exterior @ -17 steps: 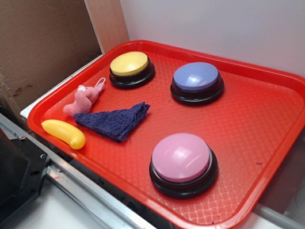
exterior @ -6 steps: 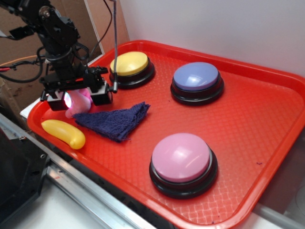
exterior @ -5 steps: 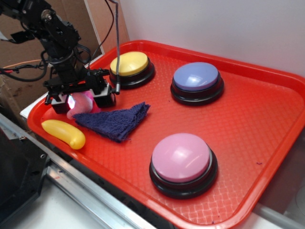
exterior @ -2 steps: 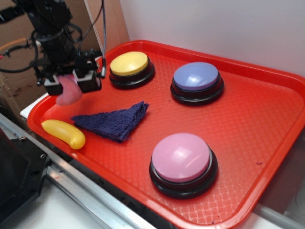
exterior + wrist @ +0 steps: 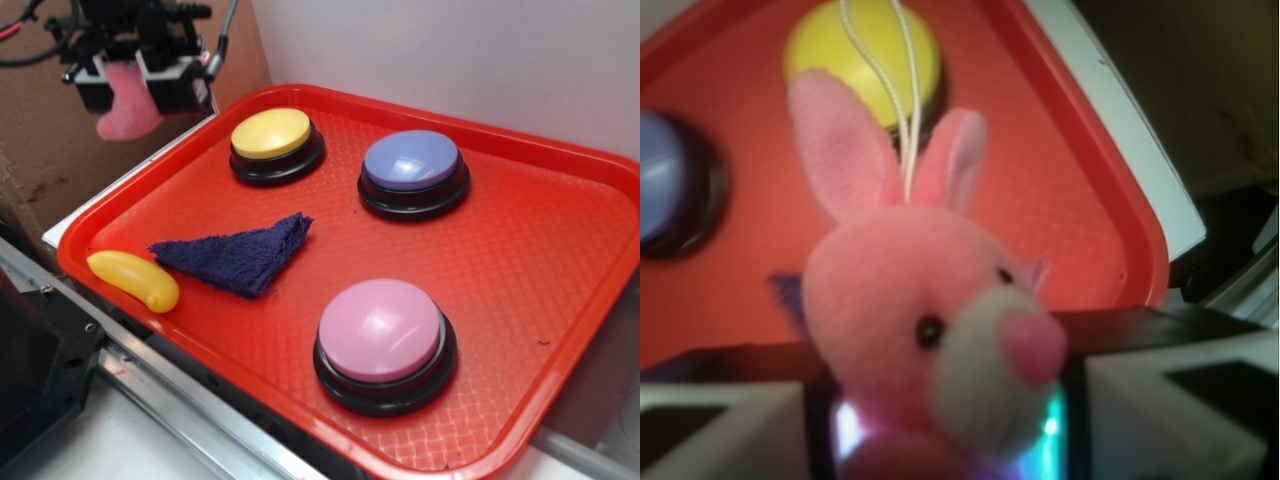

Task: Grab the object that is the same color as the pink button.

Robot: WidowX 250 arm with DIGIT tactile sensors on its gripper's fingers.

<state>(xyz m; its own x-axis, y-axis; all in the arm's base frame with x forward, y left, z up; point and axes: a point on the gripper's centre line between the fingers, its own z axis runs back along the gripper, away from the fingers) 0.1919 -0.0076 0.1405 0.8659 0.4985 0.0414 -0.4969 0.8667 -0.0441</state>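
At the far left, above and clear of the red tray, the pink plush bunny is pinched between the jaws of the gripper, its body hanging below them. In the wrist view its ears and thin loop are seen. On the tray's left, a yellow banana and blue cloth are laid. Further right, the yellow button, the lavender-blue button and, nearest, the pink button are seated.
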